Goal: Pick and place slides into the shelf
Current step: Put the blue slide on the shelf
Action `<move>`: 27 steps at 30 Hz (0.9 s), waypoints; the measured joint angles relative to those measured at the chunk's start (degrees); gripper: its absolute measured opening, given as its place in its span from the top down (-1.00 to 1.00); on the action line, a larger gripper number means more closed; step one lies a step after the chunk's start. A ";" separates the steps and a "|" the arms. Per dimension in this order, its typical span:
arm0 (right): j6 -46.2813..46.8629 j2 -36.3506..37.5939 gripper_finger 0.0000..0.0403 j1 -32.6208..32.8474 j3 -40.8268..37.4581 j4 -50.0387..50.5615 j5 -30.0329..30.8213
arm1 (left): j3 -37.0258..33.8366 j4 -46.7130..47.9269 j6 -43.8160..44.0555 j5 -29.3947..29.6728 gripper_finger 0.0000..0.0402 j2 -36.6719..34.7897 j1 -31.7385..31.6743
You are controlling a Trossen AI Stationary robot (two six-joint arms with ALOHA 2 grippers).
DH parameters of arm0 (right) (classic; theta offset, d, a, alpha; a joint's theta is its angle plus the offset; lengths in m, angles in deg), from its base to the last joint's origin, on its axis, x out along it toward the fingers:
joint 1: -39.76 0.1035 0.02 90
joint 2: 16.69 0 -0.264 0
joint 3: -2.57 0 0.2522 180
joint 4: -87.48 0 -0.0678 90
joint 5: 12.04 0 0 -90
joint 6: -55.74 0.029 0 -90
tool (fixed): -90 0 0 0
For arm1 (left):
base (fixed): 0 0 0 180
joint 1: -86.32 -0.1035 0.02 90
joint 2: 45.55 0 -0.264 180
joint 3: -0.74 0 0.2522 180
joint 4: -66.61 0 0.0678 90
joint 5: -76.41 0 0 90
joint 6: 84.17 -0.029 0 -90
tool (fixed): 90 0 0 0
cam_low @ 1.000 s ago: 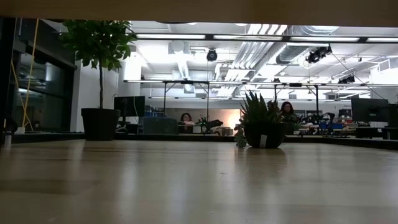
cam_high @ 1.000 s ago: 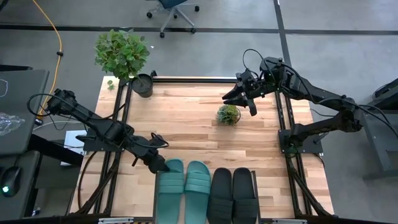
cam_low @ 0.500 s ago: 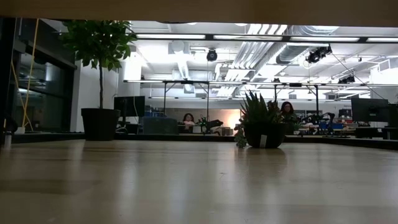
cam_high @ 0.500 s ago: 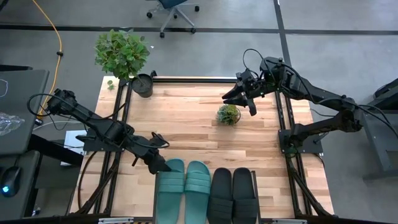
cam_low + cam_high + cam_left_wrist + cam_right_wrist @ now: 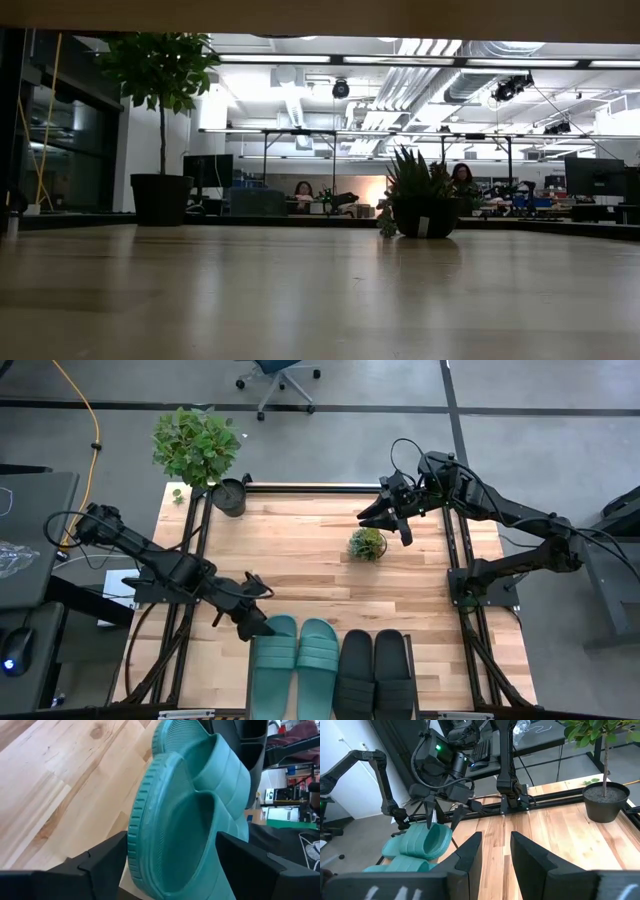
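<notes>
All four slides lie abreast in the shelf [image 5: 250, 678] at the tabletop's [image 5: 300, 550] near edge: two teal slides [image 5: 296, 658], two black slides [image 5: 375, 670]. The left pincer [image 5: 256, 627] straddles the outermost teal slide's end, jaws spread (released, I judge). Next: withdraw clear. The right pincer [image 5: 385, 515] waits, slightly parted and empty, near the small plant [image 5: 367, 544].

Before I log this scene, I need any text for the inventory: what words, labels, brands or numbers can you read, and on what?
None can be read.
Slides: no brand or number shows on the straps or soles.
Small plant's pot: a pale patch, too small to read.
Grippers, left and right: no markings legible.
Screens in the room behind: too blurred to read.
</notes>
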 joint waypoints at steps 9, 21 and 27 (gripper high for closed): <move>0.54 0.00 0.53 0.00 0.00 0.00 0.17 | 0.00 0.61 -4.53 -8.40 -0.61 -0.07 -5.73; 1.41 0.02 0.53 0.00 0.00 0.67 1.92 | -0.04 5.71 -8.57 -11.79 -0.62 -2.81 -11.66; 3.00 0.02 0.53 0.00 0.00 0.85 3.41 | -0.04 8.96 -14.52 -5.91 -0.62 -6.34 -13.32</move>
